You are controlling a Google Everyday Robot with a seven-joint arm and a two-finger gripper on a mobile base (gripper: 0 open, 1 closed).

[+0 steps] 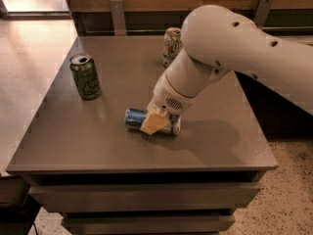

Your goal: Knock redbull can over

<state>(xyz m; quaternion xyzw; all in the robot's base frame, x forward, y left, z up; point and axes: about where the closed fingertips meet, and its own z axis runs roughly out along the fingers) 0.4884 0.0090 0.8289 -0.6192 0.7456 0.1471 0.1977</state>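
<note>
The redbull can [135, 118] lies on its side on the grey table [98, 146], near the middle front, its blue-and-silver body pointing left to right. My gripper [154, 123] is right over the can's middle, its tan finger in front of the can and touching it. The white arm comes in from the upper right and hides the can's middle part.
A dark green can [85, 76] stands upright at the table's left. A white can with green and red print [171, 44] stands at the back, partly behind my arm. The table's front edge is close below the redbull can. Drawers sit under the tabletop.
</note>
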